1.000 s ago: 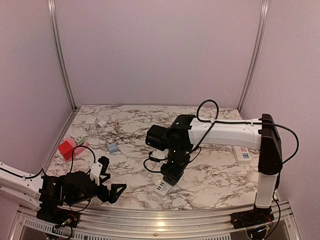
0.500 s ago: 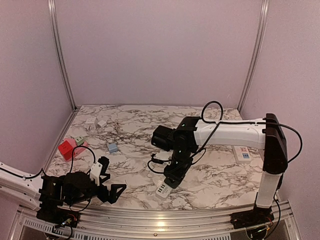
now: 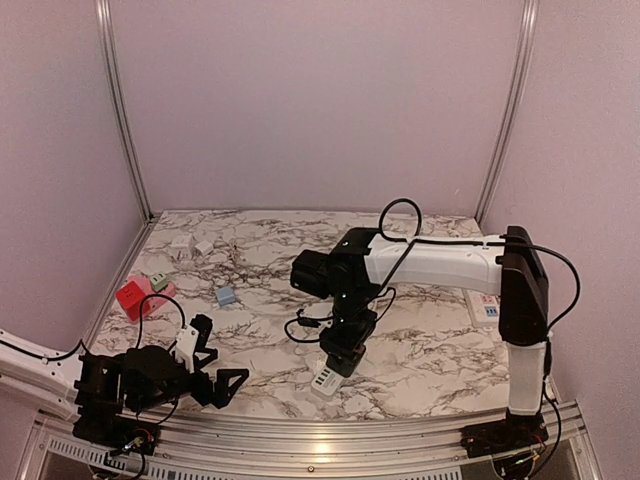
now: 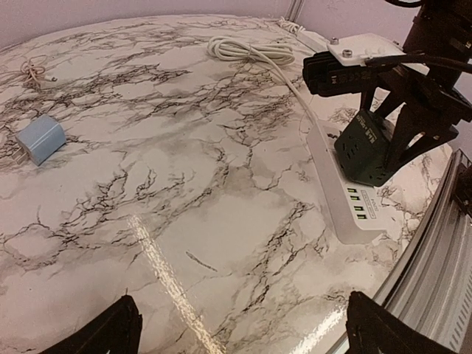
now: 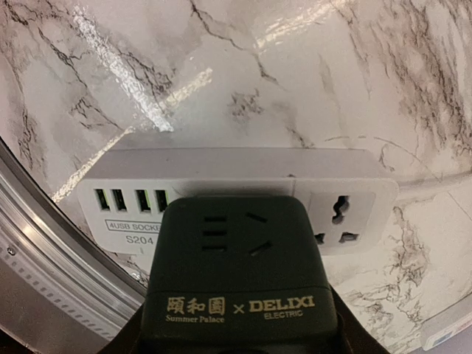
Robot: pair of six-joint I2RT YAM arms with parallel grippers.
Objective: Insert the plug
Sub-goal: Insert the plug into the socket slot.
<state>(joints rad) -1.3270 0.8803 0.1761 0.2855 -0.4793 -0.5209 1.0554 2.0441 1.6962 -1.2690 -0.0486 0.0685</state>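
Nearest, the left gripper (image 3: 222, 352) is resting with fingers spread wide, gripping nothing. Just beyond, the right gripper (image 3: 341, 358) is clamping the dark green Delixi plug cube (image 5: 236, 265) directly over the white power strip (image 5: 221, 166), between its USB ports (image 5: 133, 200) and a free socket (image 5: 339, 217). Farther left, a blue adapter (image 3: 226, 296) is lying on the marble.

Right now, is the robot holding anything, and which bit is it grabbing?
Yes. The right gripper pinches the dark green plug block by its two opposite sides, over the white power strip. The left gripper is open and empty.
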